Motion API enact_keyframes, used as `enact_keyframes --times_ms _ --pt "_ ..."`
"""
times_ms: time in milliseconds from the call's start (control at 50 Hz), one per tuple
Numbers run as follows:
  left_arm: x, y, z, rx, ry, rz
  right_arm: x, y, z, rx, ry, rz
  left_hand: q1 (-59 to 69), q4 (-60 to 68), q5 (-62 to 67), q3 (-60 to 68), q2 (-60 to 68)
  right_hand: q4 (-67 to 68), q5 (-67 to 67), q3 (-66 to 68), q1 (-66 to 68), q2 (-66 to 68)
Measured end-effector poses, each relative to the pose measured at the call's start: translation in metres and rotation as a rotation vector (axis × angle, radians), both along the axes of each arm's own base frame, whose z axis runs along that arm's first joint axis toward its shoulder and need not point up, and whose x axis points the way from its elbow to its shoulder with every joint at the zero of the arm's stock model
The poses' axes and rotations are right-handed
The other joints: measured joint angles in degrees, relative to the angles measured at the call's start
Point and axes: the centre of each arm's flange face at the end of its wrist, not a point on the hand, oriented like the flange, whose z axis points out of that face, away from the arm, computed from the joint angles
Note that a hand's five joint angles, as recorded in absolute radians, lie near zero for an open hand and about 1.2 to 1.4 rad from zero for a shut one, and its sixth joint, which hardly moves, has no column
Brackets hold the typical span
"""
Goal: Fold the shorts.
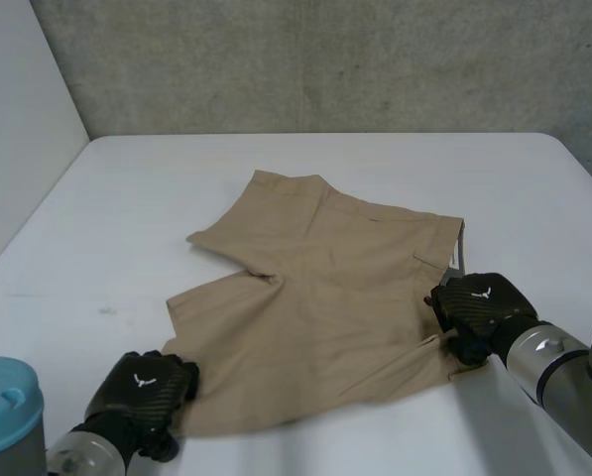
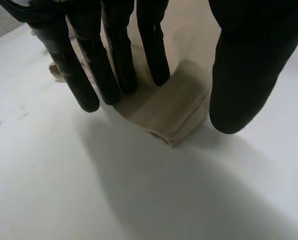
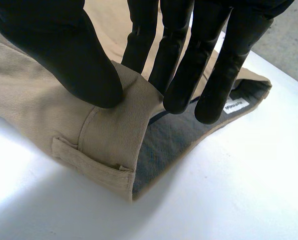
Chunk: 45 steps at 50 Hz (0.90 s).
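White table (image 1: 127,198) — one shorts (image 1: 325,288), two hands (image 1: 142,392) (image 1: 479,312)

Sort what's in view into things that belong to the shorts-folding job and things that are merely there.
Belongs to the job:
shorts
left hand, pinching a leg-hem corner
right hand, pinching the waistband

Merely there:
white table
grey wall behind it

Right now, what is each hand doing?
Left hand: shut, pinching a leg-hem corner of the shorts.
Right hand: shut, pinching the waistband.
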Motion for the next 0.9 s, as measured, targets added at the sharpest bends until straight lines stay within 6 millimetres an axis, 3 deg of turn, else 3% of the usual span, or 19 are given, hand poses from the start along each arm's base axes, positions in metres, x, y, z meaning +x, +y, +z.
enact_keyframes --times_ms 60,160,360,680,880,900 --pt "-0.001 -0.005 -0.003 -0.015 0.002 0.008 0.0 0.0 0.0 0.001 0.0 -0.002 3.39 3.62 3.58 3.99 3.93 0.0 0.0 0.0 0.0 0.0" --pt "-0.001 -0.019 -0.003 -0.07 0.023 0.039 -0.001 0.0 -0.001 0.004 0.001 -0.002 24.02 27.84 27.27 27.28 27.54 0.0 0.0 0.0 0.0 0.0" --pt "-0.003 -0.032 0.013 -0.151 0.037 0.044 -0.001 0.008 0.007 -0.011 0.027 0.017 24.02 30.25 28.04 29.34 30.03 0.0 0.0 0.0 0.0 0.0" --pt "0.013 0.014 0.093 -0.116 -0.061 -0.057 -0.017 0.063 0.052 -0.019 0.305 0.197 24.01 30.28 28.04 29.7 30.23 0.01 0.0 0.0 0.0 0.0" --pt "0.017 0.037 0.107 -0.014 -0.086 -0.149 -0.024 0.101 0.064 0.09 0.399 0.335 24.02 30.49 28.04 29.93 30.43 0.01 0.0 0.0 0.0 0.0" --pt "0.018 0.042 0.106 0.017 -0.096 -0.165 -0.024 0.114 0.066 0.125 0.397 0.384 24.02 30.49 28.04 29.93 30.45 0.01 0.0 0.0 0.0 0.0"
